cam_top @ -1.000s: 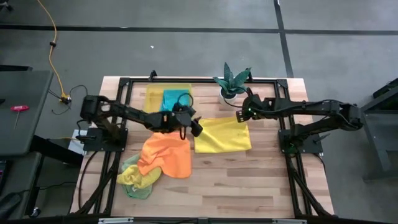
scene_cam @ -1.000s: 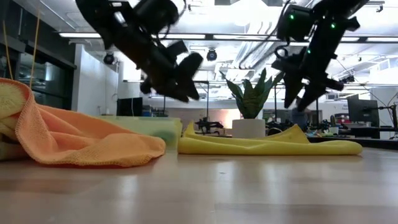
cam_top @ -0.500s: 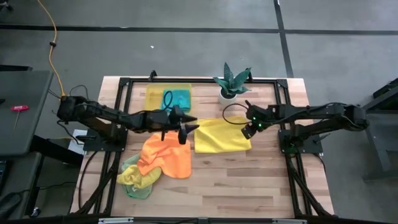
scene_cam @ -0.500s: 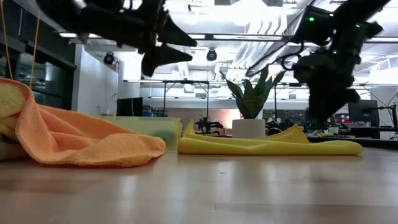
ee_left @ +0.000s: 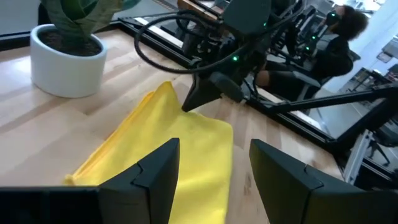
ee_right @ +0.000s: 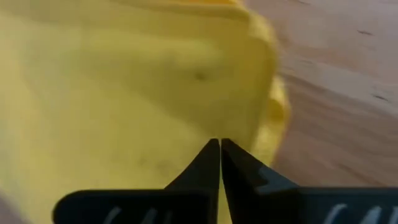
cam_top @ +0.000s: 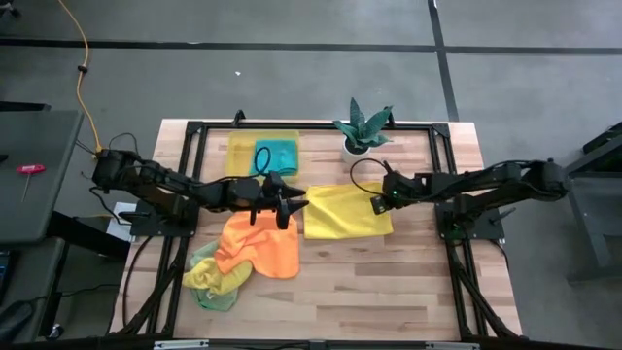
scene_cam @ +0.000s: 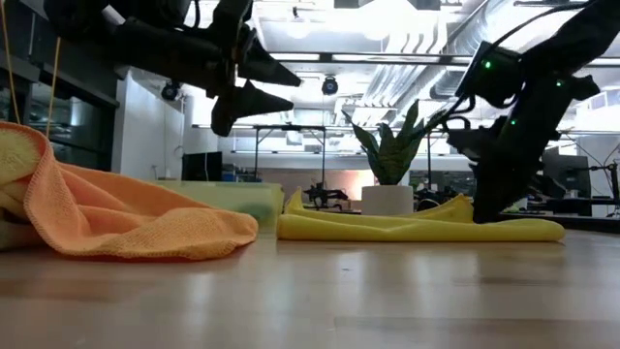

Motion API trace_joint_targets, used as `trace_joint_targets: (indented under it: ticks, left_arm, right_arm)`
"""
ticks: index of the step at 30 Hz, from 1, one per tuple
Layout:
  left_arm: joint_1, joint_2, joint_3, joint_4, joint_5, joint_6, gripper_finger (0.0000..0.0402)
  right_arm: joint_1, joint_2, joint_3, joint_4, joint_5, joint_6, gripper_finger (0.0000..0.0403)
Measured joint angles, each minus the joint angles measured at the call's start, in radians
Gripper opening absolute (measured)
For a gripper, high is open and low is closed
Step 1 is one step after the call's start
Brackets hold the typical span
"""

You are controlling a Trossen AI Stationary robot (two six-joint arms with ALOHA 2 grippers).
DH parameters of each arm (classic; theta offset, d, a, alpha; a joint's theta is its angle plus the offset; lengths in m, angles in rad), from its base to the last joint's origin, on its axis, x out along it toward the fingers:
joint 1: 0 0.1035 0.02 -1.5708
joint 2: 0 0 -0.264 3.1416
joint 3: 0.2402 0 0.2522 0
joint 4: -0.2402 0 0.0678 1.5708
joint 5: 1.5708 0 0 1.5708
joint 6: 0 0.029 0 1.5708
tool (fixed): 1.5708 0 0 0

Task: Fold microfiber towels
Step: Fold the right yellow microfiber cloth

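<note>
My right tool is down at the right edge of the yellow towel, which lies spread on the counter in front of the potted plant. Its fingers are pressed together; in the right wrist view the tips meet right over the yellow cloth, but I cannot tell whether a fold of it is pinched between them. My left tool hangs in the air just left of that same towel, fingers apart and holding nothing.

I judge the job to be at an early stage. The yellow towel looks flat or perhaps doubled once, not finished. The orange towel lies crumpled to the left of it, draped partly over a heap of yellow and light green cloths near the front left of the counter; none of those is folded. A teal towel sits in the yellow bin at the back, with a dark loop of my left arm's cable in the air above it. So most of the folding is left.

I can read no brand, label or writing anywhere.
</note>
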Motion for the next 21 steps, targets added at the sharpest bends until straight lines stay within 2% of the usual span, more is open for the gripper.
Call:
trace_joint_targets:
  ticks: [4, 9, 15, 18, 21]
  left_arm:
    - [0.007, 0.0, 0.0, 0.0, -0.001, 0.0, 0.0186]
    - [0.007, 0.0, 0.0, 0.0, -0.001, 0.0, 0.0186]
    - [0.007, 0.0, 0.0, 0.0, -0.003, 0.0, 0.0186]
    - [0.007, 0.005, 0.008, -0.008, -0.003, 0.007, 0.0186]
    - [0.011, 0.035, 0.06, -0.094, -0.003, 0.052, 0.0186]
  right_arm:
    - [-0.033, 0.035, 0.0, -0.013, 0.003, 0.033, 0.0005]
    - [-0.038, 0.04, 0.005, -0.094, 0.095, 0.183, 0.0002]
    - [-0.039, -0.01, -0.001, -0.19, 0.187, 0.338, 0.0]
    - [-0.039, -0.048, -0.002, -0.221, 0.19, 0.352, 0.0]
    - [-0.038, -0.091, -0.002, -0.238, 0.189, 0.358, 0.0]
